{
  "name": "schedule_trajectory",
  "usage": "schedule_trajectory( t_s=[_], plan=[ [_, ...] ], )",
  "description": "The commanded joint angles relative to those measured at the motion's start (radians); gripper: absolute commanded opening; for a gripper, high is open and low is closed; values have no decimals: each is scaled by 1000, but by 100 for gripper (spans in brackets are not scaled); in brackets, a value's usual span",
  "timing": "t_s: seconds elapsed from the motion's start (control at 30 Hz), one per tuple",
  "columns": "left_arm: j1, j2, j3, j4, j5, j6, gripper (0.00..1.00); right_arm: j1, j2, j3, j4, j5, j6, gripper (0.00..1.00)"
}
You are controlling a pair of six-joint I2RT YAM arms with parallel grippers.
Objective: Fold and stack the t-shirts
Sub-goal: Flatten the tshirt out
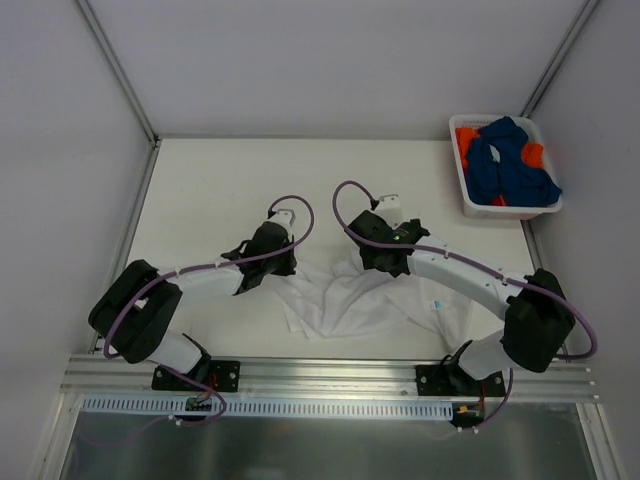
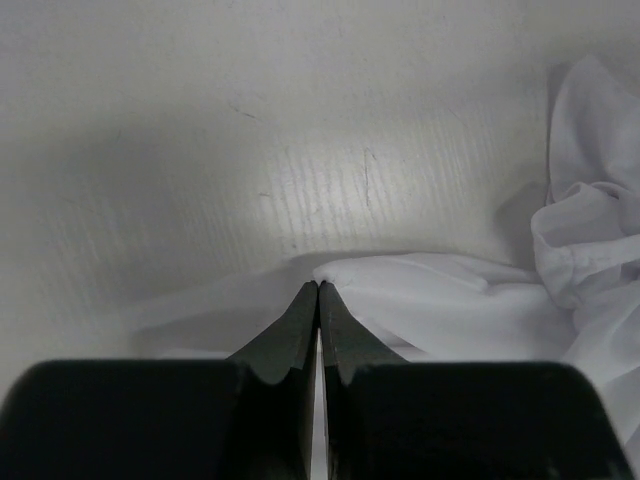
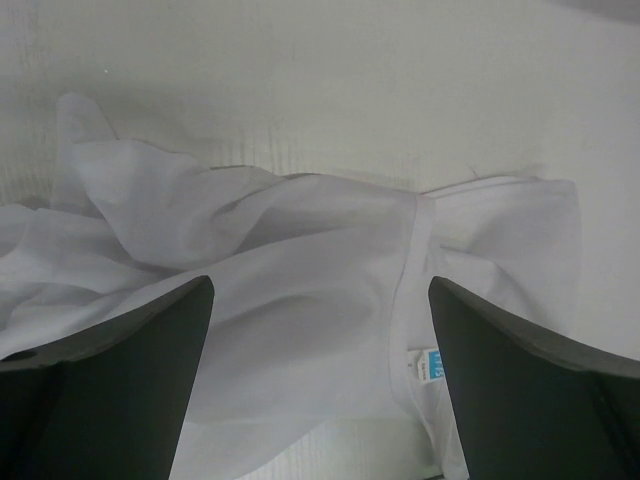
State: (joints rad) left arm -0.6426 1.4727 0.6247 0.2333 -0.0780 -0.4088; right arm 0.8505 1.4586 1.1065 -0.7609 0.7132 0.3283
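A crumpled white t-shirt (image 1: 350, 300) lies on the white table between my two arms. My left gripper (image 1: 285, 268) sits at the shirt's left edge; in the left wrist view its jaws (image 2: 318, 285) are closed with the tips pinching a fold of the white cloth (image 2: 450, 300). My right gripper (image 1: 378, 262) hovers over the shirt's upper middle, open and empty (image 3: 320, 285). Below it lie the shirt (image 3: 300, 250), its collar and a blue label (image 3: 430, 365). Dark blue t-shirts (image 1: 515, 165) and an orange one (image 1: 465, 140) lie bunched in the basket.
The white plastic basket (image 1: 470, 207) stands at the table's back right corner. White walls close in the table on the left, back and right. A metal rail with the arm bases runs along the near edge.
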Motion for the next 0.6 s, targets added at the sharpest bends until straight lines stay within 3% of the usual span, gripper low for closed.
schedule_trajectory(
  t_s=[0.0, 0.33, 0.57],
  plan=[
    [-9, -78, 6, -22, -129, -13, 0, -22, 48, 19, 113, -50, -61, 94],
    [-9, -242, 187, -167, -322, 91, 0, -88, 134, 64, 201, -70, -133, 94],
    [-9, -331, 452, -318, -345, 183, 0, -142, 154, 124, 224, -89, -184, 94]
  ],
)
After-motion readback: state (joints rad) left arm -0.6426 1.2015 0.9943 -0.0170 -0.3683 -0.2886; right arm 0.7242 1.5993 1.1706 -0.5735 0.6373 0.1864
